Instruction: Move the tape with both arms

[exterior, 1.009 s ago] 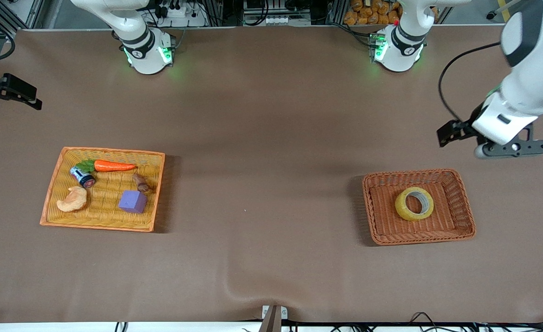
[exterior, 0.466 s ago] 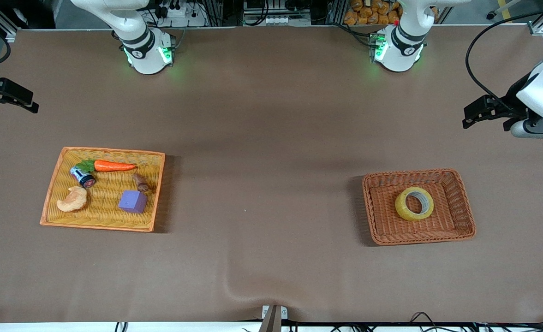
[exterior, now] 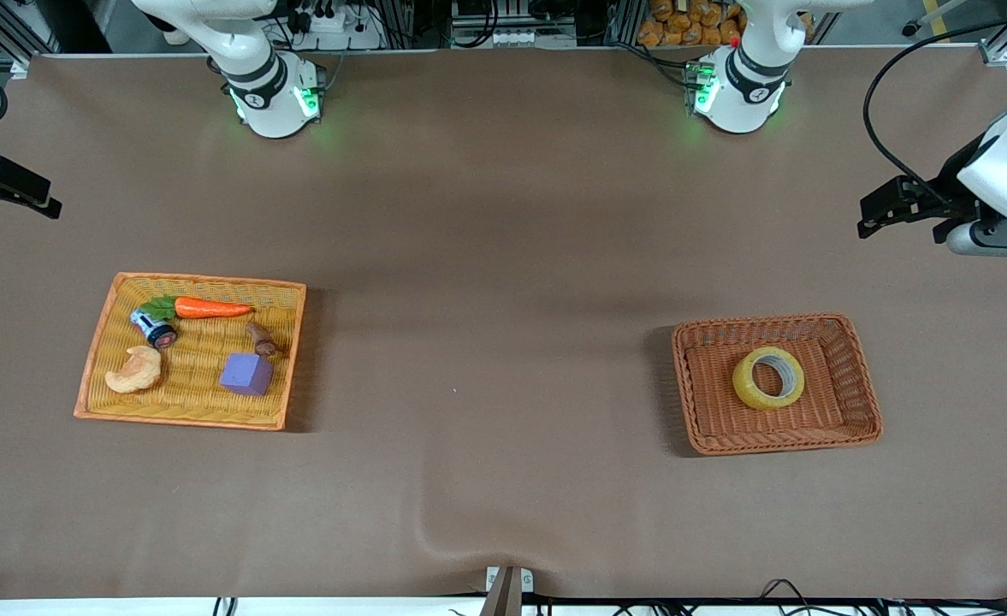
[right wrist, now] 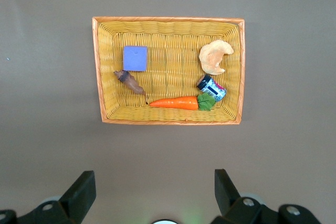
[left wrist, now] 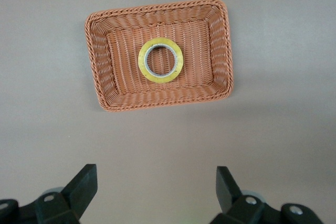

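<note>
Both tools, left tool [left wrist: 152, 195] and right tool [right wrist: 149, 195], gape wide, empty.

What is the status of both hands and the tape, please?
Left hand open, high over bare table. Right hand open, likewise. Tape flat in brown basket, untouched. Nothing in the way.
</note>
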You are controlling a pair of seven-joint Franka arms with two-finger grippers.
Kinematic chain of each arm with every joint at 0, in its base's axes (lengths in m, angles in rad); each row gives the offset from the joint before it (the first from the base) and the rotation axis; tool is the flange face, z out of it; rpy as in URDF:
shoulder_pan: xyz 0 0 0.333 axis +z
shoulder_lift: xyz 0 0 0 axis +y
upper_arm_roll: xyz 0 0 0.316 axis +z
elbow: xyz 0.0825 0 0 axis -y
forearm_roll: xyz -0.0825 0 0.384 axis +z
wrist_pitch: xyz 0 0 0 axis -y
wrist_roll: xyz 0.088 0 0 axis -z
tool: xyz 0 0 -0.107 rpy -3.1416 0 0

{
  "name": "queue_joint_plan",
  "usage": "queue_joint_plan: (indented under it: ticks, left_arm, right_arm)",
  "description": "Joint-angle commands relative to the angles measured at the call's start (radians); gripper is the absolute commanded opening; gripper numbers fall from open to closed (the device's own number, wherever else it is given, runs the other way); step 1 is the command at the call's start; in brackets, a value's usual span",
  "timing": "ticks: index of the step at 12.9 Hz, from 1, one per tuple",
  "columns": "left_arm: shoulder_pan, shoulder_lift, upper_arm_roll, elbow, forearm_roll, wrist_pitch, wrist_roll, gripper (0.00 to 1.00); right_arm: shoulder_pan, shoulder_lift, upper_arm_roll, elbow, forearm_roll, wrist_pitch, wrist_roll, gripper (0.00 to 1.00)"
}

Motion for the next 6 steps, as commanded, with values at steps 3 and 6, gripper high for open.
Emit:
queue_joint_plan:
  ticks: [3,6]
  left_arm:
    - [0.006,0.008,-0.001,0.019,0.006,-0.019,0.010,1.00]
    - [0.008,0.005,-0.001,0.014,0.011,-0.034,0.028,1.00]
  right_arm:
    - [-0.010,-0.004,0.016,-0.004,0.000,0.014,0.008,1.00]
    - [-0.008,-0.006,0.021,0.000,0.000,0.014,0.008,1.00]
